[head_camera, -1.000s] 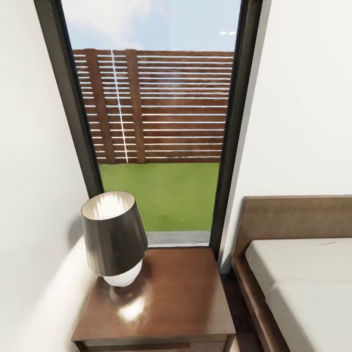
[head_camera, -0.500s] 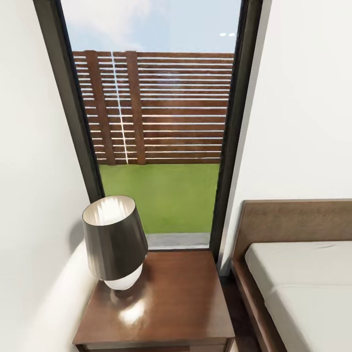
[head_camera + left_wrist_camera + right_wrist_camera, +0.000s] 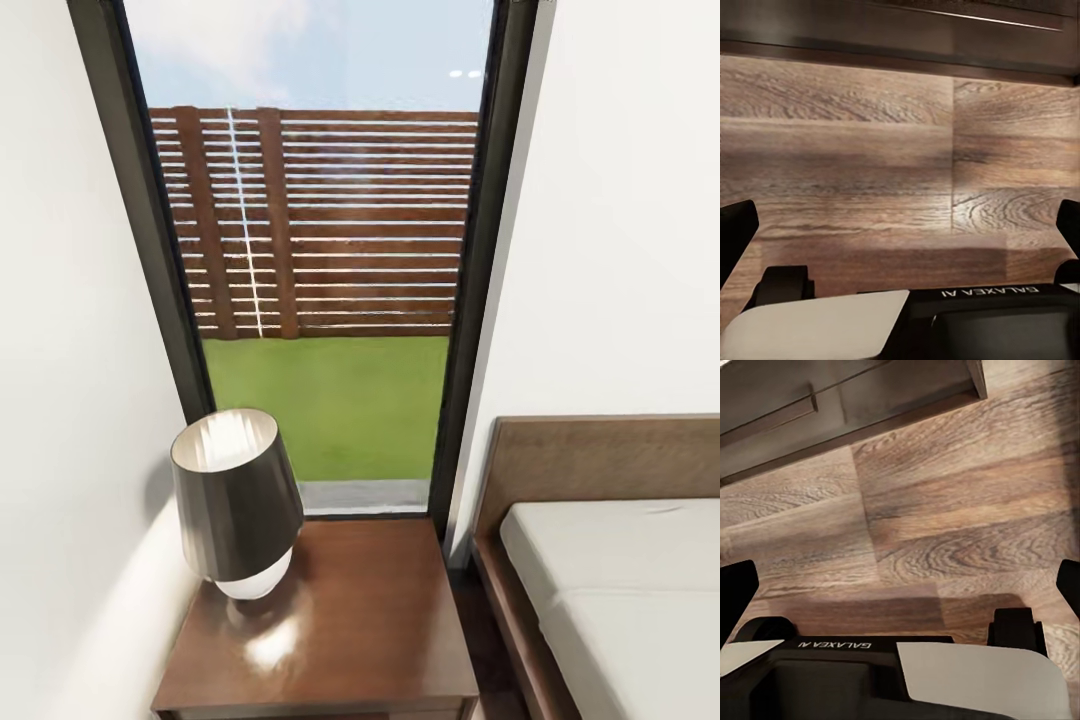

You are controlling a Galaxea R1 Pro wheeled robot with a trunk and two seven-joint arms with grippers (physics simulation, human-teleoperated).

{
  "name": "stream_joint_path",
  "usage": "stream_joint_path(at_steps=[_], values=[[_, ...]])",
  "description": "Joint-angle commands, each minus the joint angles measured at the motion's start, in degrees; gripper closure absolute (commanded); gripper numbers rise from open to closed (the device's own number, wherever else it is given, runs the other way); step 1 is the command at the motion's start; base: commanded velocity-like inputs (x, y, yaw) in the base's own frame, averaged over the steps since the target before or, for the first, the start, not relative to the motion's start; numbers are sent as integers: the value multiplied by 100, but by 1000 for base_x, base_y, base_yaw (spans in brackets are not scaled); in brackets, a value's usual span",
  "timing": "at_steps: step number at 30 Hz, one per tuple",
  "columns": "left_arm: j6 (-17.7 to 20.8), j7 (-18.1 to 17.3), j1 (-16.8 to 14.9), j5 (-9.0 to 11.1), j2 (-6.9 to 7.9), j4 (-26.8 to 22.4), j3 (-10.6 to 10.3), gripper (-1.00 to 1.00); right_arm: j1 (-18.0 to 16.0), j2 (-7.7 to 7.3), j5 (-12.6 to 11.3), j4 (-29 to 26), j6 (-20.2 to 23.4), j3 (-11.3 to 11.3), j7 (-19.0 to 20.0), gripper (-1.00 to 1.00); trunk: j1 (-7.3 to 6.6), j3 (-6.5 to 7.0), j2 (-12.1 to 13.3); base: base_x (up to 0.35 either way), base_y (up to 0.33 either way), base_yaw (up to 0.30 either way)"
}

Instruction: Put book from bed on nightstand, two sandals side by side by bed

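The dark reddish-brown nightstand stands low in the head view, straight ahead, its glossy top bare apart from a lamp. To its right lies a corner of the bed, with pale mattress and brown headboard. The book and the two sandals are out of view. My left gripper hangs open over the wood-plank floor, one dark finger at each side of the left wrist view. My right gripper is open as well, with only floor between its fingers.
A lamp with a dark shade occupies the nightstand's rear left. Behind it is a tall dark-framed window onto grass and a slatted fence. A white wall hugs the left. Dark furniture bases border the floor.
The whole head view has shifted a little: nightstand, lamp and bed sit slightly lower in the picture than a second ago. Nothing in the room has moved.
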Motion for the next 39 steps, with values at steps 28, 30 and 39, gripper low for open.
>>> stream_joint_path(at_steps=[28, 30, 39], values=[[-22, -19, -5, 60, 0, 10, -46, -100, -7, -4, -15, 10, 25, -40, 19, -100, -616, 498, 1121, 0, 0, 0], [-25, -16, -5, 60, 0, 10, -46, -100, -7, -4, -13, 9, 25, -40, 19, -100, -660, 534, 1202, 0, 0, 0], [-137, -22, -5, 77, -15, -2, -39, -100, -7, -4, -13, 12, 25, -40, 19, -100, -858, 695, 1562, 0, 0, 0]])
